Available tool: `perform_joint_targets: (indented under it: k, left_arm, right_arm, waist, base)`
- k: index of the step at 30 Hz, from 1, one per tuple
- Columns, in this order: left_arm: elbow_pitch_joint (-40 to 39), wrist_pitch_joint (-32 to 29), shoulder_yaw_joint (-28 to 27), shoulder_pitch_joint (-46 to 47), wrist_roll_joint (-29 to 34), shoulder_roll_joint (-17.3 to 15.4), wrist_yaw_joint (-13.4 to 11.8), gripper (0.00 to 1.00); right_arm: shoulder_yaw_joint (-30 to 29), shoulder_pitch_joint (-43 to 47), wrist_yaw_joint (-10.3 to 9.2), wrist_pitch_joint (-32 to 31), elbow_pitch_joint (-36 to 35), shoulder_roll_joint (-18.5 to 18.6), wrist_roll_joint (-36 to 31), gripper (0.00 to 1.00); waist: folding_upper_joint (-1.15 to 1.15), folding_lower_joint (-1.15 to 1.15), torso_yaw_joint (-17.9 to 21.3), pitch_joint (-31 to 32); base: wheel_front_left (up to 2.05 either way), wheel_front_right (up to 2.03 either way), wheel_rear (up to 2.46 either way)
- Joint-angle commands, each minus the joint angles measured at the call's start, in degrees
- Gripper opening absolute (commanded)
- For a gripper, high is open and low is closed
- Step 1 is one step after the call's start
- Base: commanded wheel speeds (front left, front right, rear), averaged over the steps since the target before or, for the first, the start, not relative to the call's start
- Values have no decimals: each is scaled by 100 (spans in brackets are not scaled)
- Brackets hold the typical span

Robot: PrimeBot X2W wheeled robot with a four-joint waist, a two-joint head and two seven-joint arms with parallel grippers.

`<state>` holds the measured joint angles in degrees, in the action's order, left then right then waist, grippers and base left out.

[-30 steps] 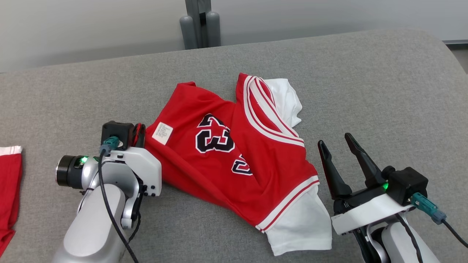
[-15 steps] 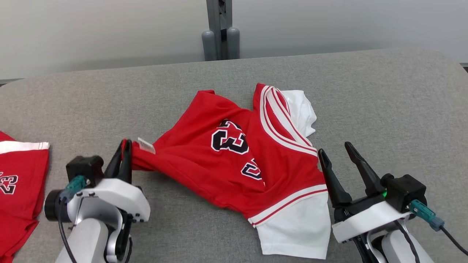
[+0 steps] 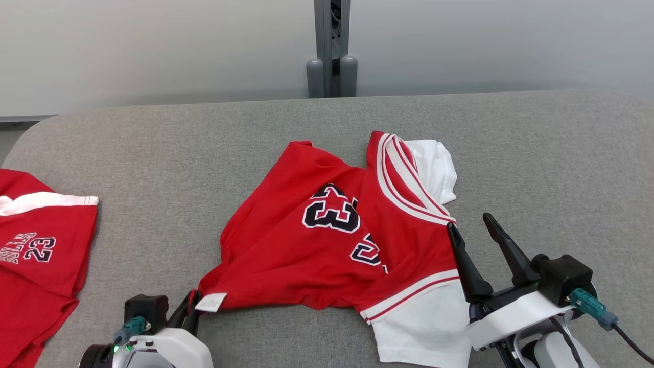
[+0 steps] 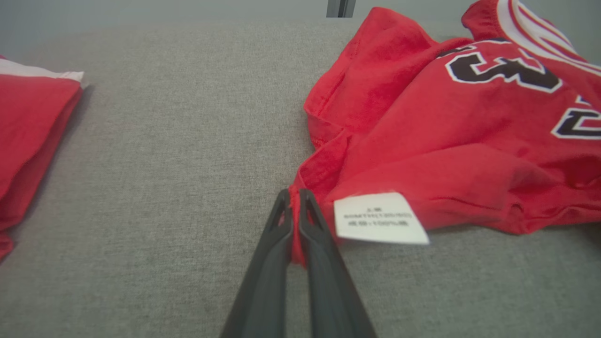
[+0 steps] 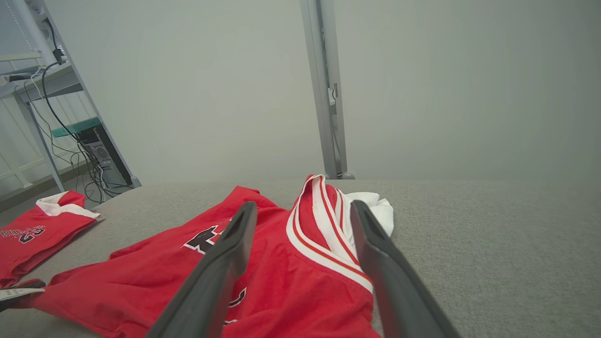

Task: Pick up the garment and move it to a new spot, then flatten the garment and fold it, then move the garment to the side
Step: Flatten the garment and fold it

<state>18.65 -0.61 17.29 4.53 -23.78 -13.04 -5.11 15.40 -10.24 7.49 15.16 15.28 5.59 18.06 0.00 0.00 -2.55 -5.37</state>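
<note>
The garment is a red jersey with black "23" numbers, white striped trim and white sleeves, lying crumpled on the grey table. My left gripper is shut on its red hem corner beside a white label, at the near left of the head view. The left wrist view shows the garment with red cloth pinched between my left gripper, the label just right of it. My right gripper is open and hovers at the garment's right edge. In the right wrist view the garment lies under my right gripper.
A second red garment with "23" print lies at the table's left edge, seen too as the second garment in the left wrist view. A grey post stands behind the table. Shelving with cables is off the far left.
My left gripper has pulled the garment's labelled corner toward the near edge, stretching the hem. The head camera has tilted, shifting the whole scene down. The right gripper stays open in place.
</note>
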Motion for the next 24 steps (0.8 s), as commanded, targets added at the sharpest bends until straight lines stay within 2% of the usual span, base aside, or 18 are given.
perform_joint_targets:
  k: [1, 2, 6, 12, 20, 24]
  left_arm:
    - [72, -98, 6, -109, 34, -53, -50, 62]
    - [108, -152, -9, -135, 43, -67, -121, 100]
    - [156, -241, -108, -175, 108, -116, -446, 100]
    - [-79, 44, -409, -168, 13, -17, -834, 100]
    - [-260, -86, -277, -260, -193, 174, -702, 100]
    - [-192, -151, -189, -290, -158, 163, -721, 100]
  right_arm:
    - [2, 34, 1, 15, 9, 35, 17, 100]
    - [17, 36, 1, 15, 20, 32, 14, 100]
    - [61, 55, 1, 15, 69, 18, 13, 100]
    - [86, 80, 1, 15, 124, 25, 34, 100]
    - [149, 90, 1, 15, 145, 15, 47, 100]
    - [169, 108, 1, 15, 156, 31, 63, 100]
  waist:
    - [0, 0, -27, 30]
    - [0, 0, -35, 45]
    - [0, 0, -47, 107]
    - [0, 0, -29, 187]
    - [0, 0, 38, 218]
    - [0, 0, 82, 218]
  base:
    - [0, 0, 0]
    - [0, 0, 0]
    - [0, 0, 0]
    - [0, 0, 0]
    - [0, 0, 0]
    - [0, 0, 0]
